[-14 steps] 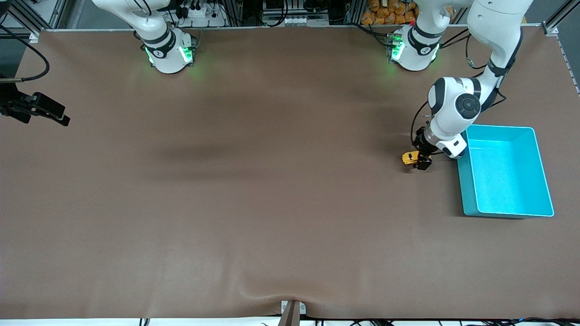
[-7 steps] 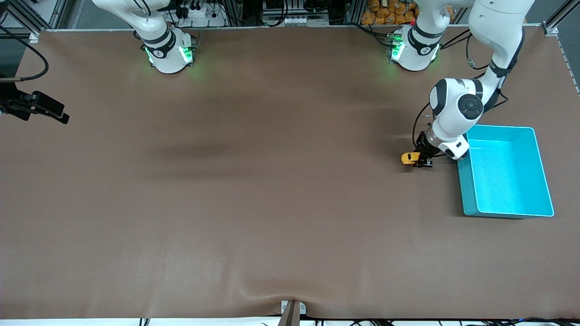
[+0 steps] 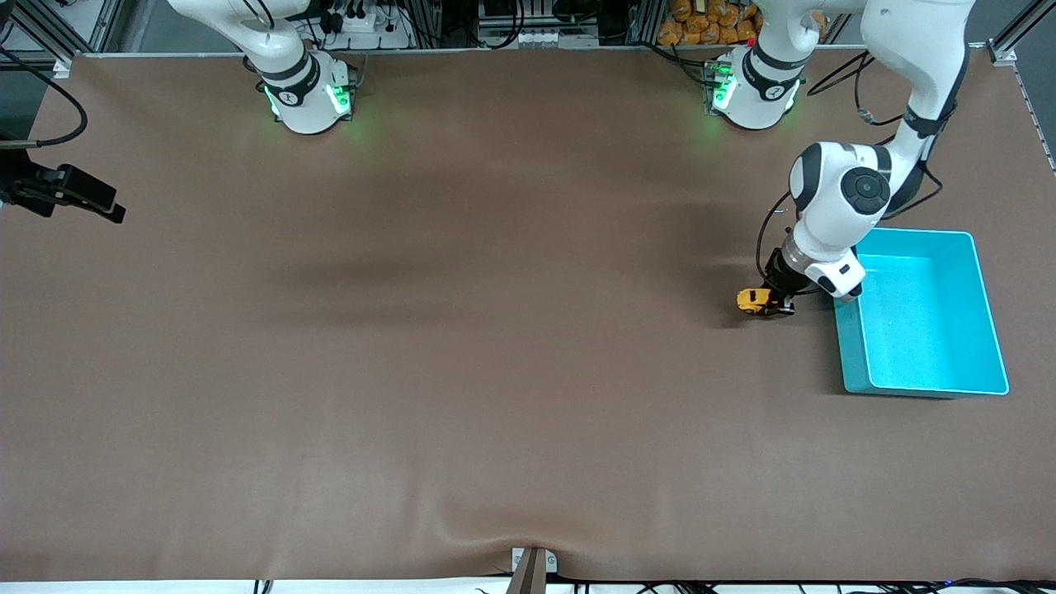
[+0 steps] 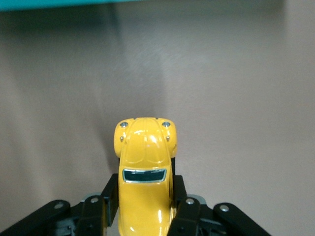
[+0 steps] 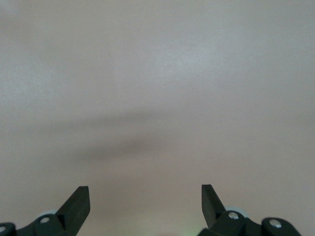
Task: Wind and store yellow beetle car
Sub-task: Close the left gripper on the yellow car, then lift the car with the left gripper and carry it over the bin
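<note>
The yellow beetle car [image 3: 751, 300] is a tiny glossy toy held just above the brown table, close beside the teal bin [image 3: 846, 346]. My left gripper [image 3: 774, 305] is just above the table and shut on the car. In the left wrist view the black fingers [image 4: 110, 196] press both sides of the yellow beetle car [image 4: 145, 147], whose rounded end sticks out past them. My right gripper [image 5: 145, 196] is open over bare table with nothing between its fingers, and that arm waits.
The bin's inside [image 3: 924, 313] holds nothing, and its rim [image 4: 98, 2] shows as a teal strip in the left wrist view. The brown mat has a raised wrinkle [image 3: 528, 536] at the edge nearest the front camera.
My left gripper has gone from open to shut on the car. Gripper and car have moved slightly nearer to the front camera. The right gripper stays open.
</note>
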`<state>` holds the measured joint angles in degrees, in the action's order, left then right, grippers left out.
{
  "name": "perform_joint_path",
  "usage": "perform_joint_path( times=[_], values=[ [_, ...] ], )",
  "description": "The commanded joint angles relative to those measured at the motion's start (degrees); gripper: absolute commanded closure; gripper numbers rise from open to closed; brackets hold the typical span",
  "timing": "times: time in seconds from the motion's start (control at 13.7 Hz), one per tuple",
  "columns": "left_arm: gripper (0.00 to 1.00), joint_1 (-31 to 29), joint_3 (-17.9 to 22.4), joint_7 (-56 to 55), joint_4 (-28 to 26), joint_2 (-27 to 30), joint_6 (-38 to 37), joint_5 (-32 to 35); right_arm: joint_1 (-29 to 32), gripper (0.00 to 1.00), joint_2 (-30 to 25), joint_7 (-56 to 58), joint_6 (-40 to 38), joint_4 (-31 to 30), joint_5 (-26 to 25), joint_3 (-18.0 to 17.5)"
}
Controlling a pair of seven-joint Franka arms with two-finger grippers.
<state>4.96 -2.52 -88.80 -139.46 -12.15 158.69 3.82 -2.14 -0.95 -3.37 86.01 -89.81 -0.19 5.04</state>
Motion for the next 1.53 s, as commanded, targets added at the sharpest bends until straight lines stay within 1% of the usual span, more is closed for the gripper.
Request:
perform_joint_path(
  times=[0.0, 0.15, 0.22, 0.44, 0.66, 0.95, 1.24, 1.46],
  values=[
    [1.00, -1.0, 0.0, 0.5, 4.9, 2.7, -9.6, 7.2, -0.3, 0.00, -1.5, -0.9, -0.7, -1.0, -2.5, -1.2],
    [1.00, -1.5, 0.3, 5.8, 9.5, 2.8, -16.6, 8.5, -0.2, 0.00, -1.5, -0.3, -0.8, -1.0, -2.5, -1.3],
    [1.00, -2.9, 0.2, 9.6, 11.4, 2.9, -19.4, 8.5, -0.2, 0.00, -1.5, 0.5, -0.8, -1.0, -2.5, -1.4],
    [1.00, -6.8, 0.0, 21.1, 15.3, 3.7, -24.5, 8.6, -0.1, 0.00, -1.4, 4.4, -0.8, -0.9, -2.4, -1.3],
    [1.00, -10.4, 0.0, 33.5, 17.7, 3.7, -27.1, 8.6, 0.1, 0.00, -1.4, 4.5, -0.9, -0.7, -2.4, -1.2],
    [1.00, -12.9, 0.1, 50.7, 19.7, 3.7, -28.1, 8.5, 0.2, 0.00, -1.4, 4.6, -0.9, -0.6, -2.4, -1.2],
    [1.00, -14.6, 0.0, 64.2, 19.6, 3.4, -28.1, 8.5, 0.3, 0.00, -1.4, 4.6, -0.9, -0.5, -2.4, -1.0],
    [1.00, -17.7, 0.0, 73.7, 19.8, 2.6, -27.8, 8.3, 0.6, 0.00, -1.4, 4.6, -0.9, -0.3, -2.4, -1.0]
  ],
)
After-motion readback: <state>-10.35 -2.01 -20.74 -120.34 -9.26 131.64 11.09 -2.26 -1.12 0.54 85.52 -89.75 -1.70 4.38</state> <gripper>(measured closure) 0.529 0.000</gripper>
